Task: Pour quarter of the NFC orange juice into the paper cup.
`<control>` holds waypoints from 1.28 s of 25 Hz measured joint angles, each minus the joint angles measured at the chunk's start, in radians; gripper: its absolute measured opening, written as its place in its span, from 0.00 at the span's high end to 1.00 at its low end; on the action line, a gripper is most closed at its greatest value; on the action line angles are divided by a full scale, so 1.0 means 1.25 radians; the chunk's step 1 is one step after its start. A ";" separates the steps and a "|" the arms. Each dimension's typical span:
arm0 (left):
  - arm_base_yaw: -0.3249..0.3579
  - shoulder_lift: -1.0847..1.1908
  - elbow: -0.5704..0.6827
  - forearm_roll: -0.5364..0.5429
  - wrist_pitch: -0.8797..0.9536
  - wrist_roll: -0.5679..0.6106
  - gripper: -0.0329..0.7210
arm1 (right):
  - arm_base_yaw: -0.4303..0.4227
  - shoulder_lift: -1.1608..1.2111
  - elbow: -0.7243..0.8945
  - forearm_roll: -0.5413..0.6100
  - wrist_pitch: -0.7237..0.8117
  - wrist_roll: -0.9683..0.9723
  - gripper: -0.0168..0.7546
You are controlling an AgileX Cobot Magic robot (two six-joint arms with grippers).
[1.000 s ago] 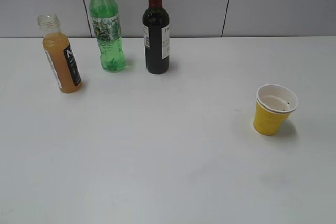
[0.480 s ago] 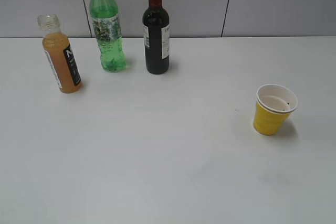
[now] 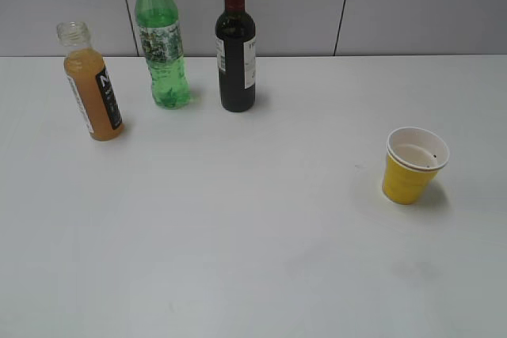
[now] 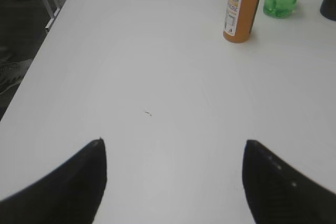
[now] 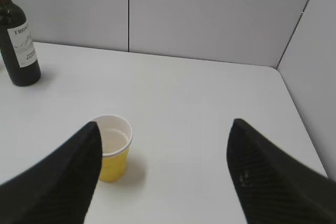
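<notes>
The NFC orange juice (image 3: 93, 93), a small capless bottle with a black label, stands at the far left of the white table (image 3: 238, 219); it also shows in the left wrist view (image 4: 242, 6), top right. The paper cup (image 3: 413, 165), yellow with a white inside, stands at the right; it also shows in the right wrist view (image 5: 113, 153), beside the left finger. My left gripper (image 4: 172, 142) is open and empty, well short of the juice bottle. My right gripper (image 5: 164, 124) is open and empty, above the table just right of the cup. Neither gripper shows in the exterior view.
A taller green bottle (image 3: 162, 41) and a dark wine bottle (image 3: 235, 45) stand at the back, right of the juice. The wine bottle also shows in the right wrist view (image 5: 17, 40). Grey panel walls (image 3: 396, 5) run behind the table; the table's left edge (image 4: 37, 56) shows in the left wrist view.
</notes>
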 joint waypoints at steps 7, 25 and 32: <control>0.000 0.000 0.000 0.000 0.000 0.000 0.18 | 0.000 0.162 0.139 0.028 -0.316 -0.014 0.21; 0.000 0.000 0.000 0.000 0.000 0.000 0.18 | 0.000 0.699 0.219 -0.366 -0.848 0.330 0.21; 0.000 0.000 0.000 0.000 0.000 0.000 0.18 | 0.000 0.862 0.252 -0.377 -1.037 0.328 0.21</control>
